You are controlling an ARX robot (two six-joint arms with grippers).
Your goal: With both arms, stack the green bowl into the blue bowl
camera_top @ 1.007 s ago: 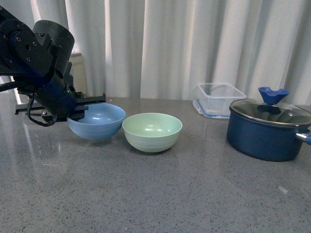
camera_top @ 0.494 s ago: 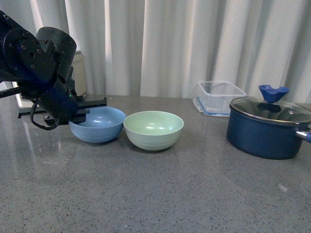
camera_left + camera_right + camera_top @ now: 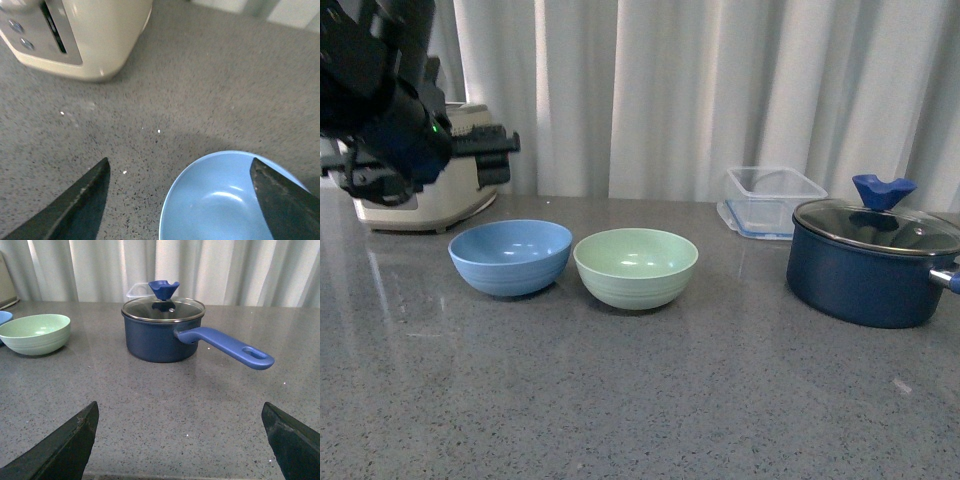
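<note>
A: "Since the left arm (image 3: 380, 110) has lifted away from the rim it was at a moment ago, what holds the blue bowl (image 3: 510, 257)?"

B: "Nothing. It sits flat on the table (image 3: 640, 400), just beside the green bowl (image 3: 635, 267). The left gripper (image 3: 512, 160) hangs above, spread wide and empty. The right gripper (image 3: 179, 403) gapes empty too, facing the pot (image 3: 162, 332). Lifting the green bowl seems next."

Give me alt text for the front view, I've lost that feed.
The blue bowl and the green bowl sit side by side, both empty, on a grey counter, not yet stacked. The left pincer hovers open, up and left of the blue bowl, holding nothing. A lidded navy pot stands at right, a clear container behind it.
</note>
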